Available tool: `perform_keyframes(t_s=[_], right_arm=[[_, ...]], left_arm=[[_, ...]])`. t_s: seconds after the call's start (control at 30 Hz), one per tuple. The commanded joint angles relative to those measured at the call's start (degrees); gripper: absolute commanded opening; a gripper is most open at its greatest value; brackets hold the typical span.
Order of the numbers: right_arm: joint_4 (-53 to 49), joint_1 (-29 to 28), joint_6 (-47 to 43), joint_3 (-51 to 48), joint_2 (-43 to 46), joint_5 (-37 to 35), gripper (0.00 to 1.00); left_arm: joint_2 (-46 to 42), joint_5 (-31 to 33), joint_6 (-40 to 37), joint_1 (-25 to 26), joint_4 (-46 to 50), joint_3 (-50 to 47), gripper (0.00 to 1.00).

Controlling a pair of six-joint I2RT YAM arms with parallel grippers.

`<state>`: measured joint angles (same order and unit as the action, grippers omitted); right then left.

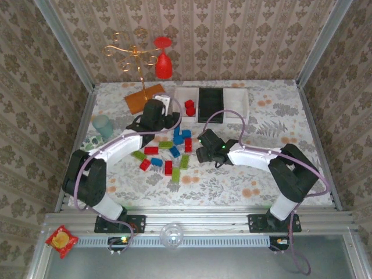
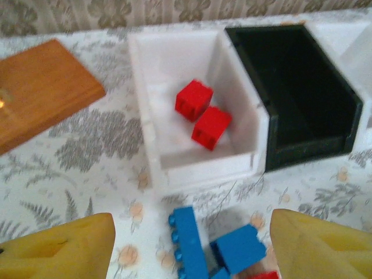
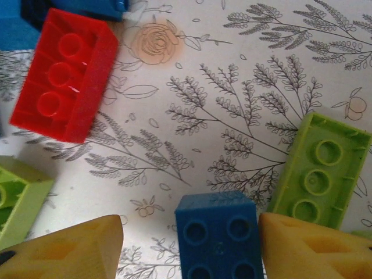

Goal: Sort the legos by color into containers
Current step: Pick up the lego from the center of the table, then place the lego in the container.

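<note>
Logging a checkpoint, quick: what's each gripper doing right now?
Left gripper: open, holding nothing.
Right gripper: open, with a blue lego between its fingers, not clamped.

Overhead view and close wrist views share legos [image 1: 151,150].

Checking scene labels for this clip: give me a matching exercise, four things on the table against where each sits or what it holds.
Things:
1. left white tray
2. black tray
3. blue brick at the bottom of the right wrist view
4. orange board

Places:
A. between the open fingertips of the right gripper
B. holds two red bricks
C. left of all the trays
D. between the left white tray and the right white tray

Pairs: 1-B, 2-D, 3-A, 4-C
</note>
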<state>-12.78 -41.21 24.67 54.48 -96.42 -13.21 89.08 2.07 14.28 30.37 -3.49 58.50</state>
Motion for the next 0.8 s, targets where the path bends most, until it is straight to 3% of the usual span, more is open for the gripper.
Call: perform_keyframes(t_s=[0.0, 0.4, 0.6, 0.77], right_arm=[[-3.2, -0.3, -1.5, 1.9, -1.9, -4.5, 0.63], [-3.5, -0.3, -3.5, 4.7, -4.2, -3.8, 0.33], [0.7, 4.2, -3.6, 5.9, 5.1, 0.1, 0.32], [4.0, 11.8, -2.5, 10.8, 4.2, 4.4, 0.31]], left_arm=[[-3.3, -1.4, 1.9, -0.5, -1.9, -2.5, 0.73], [-7.6, 0.0, 1.8, -1.0, -1.2, -8.4, 0.73], [-11.1, 0.3, 3.1, -1.1, -2.9, -11.6, 0.74], [-13.7, 0.4, 4.1, -1.2, -4.7, -14.1, 0.76]])
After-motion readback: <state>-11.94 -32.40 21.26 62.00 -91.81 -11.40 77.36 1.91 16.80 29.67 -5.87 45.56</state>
